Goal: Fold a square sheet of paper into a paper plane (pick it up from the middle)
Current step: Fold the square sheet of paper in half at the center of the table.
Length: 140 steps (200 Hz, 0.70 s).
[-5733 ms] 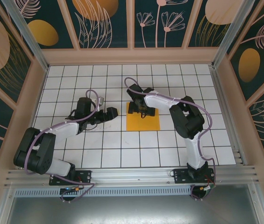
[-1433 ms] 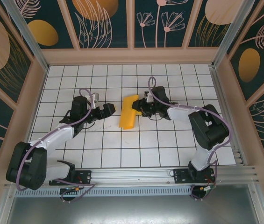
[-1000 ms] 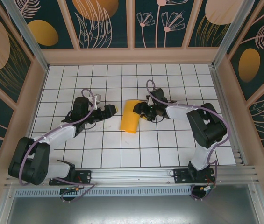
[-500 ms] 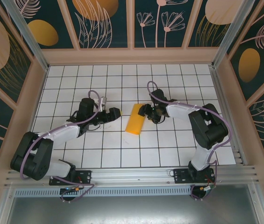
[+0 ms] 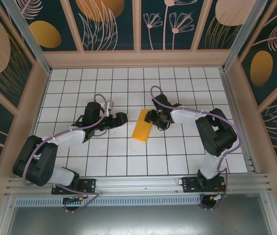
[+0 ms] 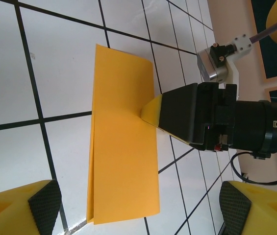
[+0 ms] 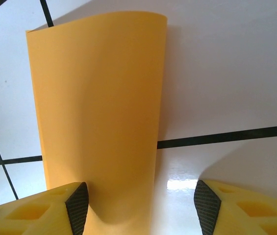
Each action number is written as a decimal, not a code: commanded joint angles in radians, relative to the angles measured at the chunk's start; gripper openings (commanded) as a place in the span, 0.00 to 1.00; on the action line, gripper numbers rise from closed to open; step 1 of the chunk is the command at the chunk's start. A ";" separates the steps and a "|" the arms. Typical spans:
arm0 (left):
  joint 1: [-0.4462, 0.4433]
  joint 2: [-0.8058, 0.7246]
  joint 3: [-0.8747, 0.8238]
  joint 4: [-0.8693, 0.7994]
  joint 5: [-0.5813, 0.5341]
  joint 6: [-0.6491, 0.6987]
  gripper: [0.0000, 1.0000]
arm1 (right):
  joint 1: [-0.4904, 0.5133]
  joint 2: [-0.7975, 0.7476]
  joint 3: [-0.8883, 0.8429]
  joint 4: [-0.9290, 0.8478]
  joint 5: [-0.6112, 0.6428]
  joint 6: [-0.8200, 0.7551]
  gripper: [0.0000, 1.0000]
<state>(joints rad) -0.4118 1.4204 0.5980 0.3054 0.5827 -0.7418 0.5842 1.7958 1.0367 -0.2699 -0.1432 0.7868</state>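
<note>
The square sheet of paper (image 5: 142, 131) lies folded in half on the white grid table (image 5: 128, 156), a long orange-yellow rectangle. The paper plane is out of view. My right gripper (image 5: 150, 116) is open at the strip's far end. In the right wrist view the paper (image 7: 99, 112) runs between the right gripper (image 7: 140, 208) fingers, one finger on it and the other over bare tile. My left gripper (image 5: 122, 117) is open just left of the strip. From the left wrist, the left gripper (image 6: 138, 215) faces the paper's (image 6: 123, 161) near edge without touching it, and the right gripper's finger (image 6: 177, 115) rests on the paper.
Patterned walls (image 5: 138, 29) and a wooden frame (image 5: 138, 58) enclose the table on three sides. An aluminium rail (image 5: 138, 183) carries both arm bases at the near edge. Bare tiles lie in front of the paper towards the rail.
The right gripper has brought the lifted half of the sheet down over the other half, so the paper now lies as a narrow flat strip. The left gripper has moved right, closer to it.
</note>
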 commanded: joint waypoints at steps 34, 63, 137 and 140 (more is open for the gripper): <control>-0.005 0.021 0.031 0.023 -0.010 0.003 0.86 | 0.007 0.067 0.021 -0.086 0.054 0.010 0.62; -0.005 0.029 0.034 0.024 -0.009 0.005 0.85 | 0.010 0.085 0.039 -0.107 0.063 0.000 0.62; -0.005 0.034 0.036 0.020 -0.013 0.003 0.83 | 0.011 0.112 0.048 -0.133 0.071 -0.008 0.63; -0.005 0.034 0.036 0.021 -0.014 0.004 0.83 | 0.011 0.111 0.047 -0.133 0.071 -0.009 0.62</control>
<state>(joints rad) -0.4118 1.4429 0.6064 0.3069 0.5743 -0.7418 0.5911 1.8385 1.0996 -0.3481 -0.1204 0.7902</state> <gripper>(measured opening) 0.830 0.628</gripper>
